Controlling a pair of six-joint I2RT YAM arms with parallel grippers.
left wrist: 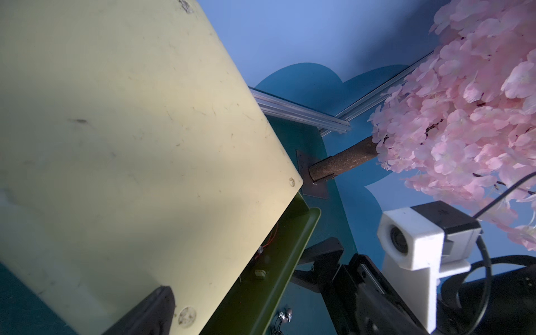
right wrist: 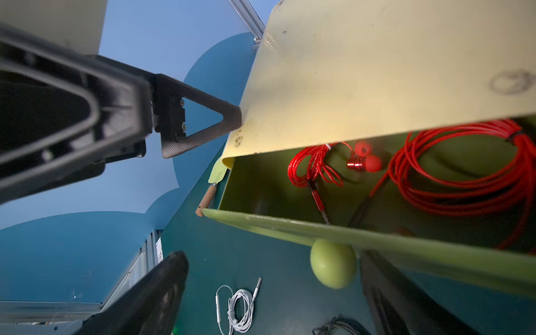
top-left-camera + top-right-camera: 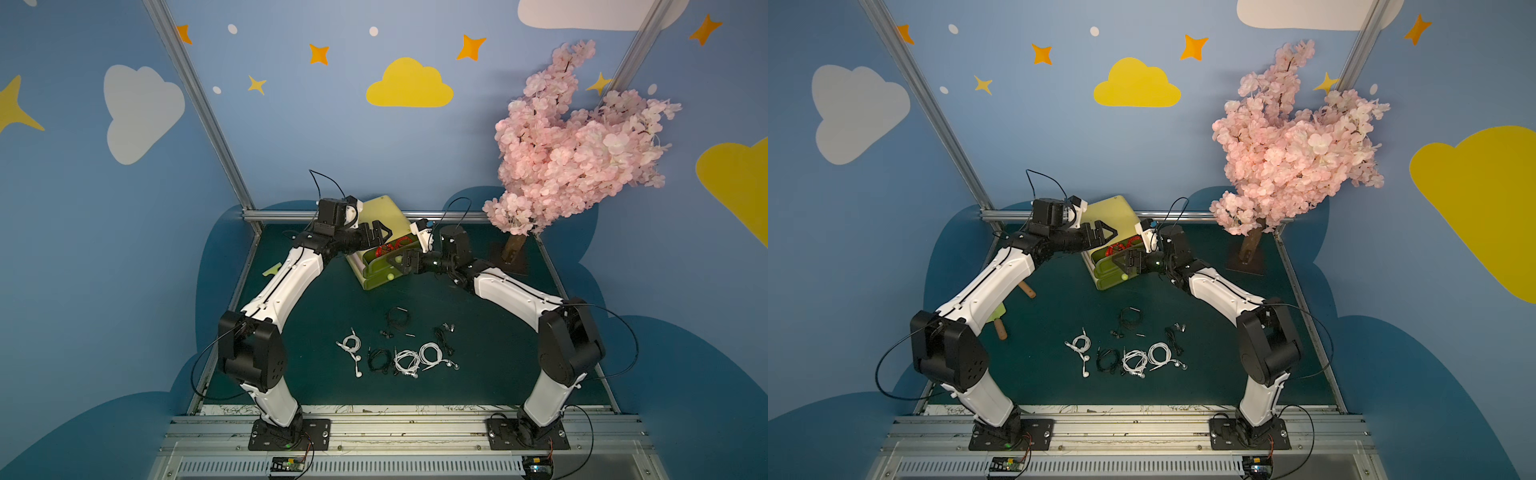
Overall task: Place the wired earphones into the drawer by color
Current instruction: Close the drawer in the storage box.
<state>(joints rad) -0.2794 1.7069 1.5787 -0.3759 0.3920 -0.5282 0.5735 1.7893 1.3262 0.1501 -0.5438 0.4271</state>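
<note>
Blue walls (image 3: 291, 137) painted with clouds and orange stars close in the booth on three sides. Between them lies a dark green table (image 3: 498, 357) framed by silver rails. A pink blossom tree (image 3: 573, 149) stands at about 2 o'clock from the table's middle, well apart from everything else.

Two white and black arms rise from the near edge and lean together toward 12 o'clock. There a pale green drawer unit (image 3: 384, 214) sits turned at an angle. Its top drawer (image 2: 377, 243) is pulled out and holds two red earphones (image 2: 464, 177). One is a large loose coil, and beside it is a smaller bundle (image 2: 314, 166) with its red buds.

The left gripper (image 3: 384, 237) hangs at the unit's 9 o'clock side. Its jaws are spread wide, with one fingertip right at the edge of the unit's top panel. The right gripper (image 3: 398, 261) faces the open drawer's front. Its jaws are spread wide on either side of the round green knob (image 2: 333, 265), clear of it.

At 6 o'clock, six bundles lie in a loose cluster on the table. Of the three white earphones (image 3: 350, 344), one lies at the cluster's 9 o'clock and two (image 3: 406, 359) (image 3: 431, 353) lie side by side at its 5 o'clock. Of the three black earphones (image 3: 398, 318), one lies at the cluster's 12 o'clock and one (image 3: 442, 336) at 3 o'clock. The third (image 3: 379, 359) lies between the white coils.

A wooden-handled tool (image 3: 1027, 289) lies at 9 o'clock, partly hidden under the left arm.
</note>
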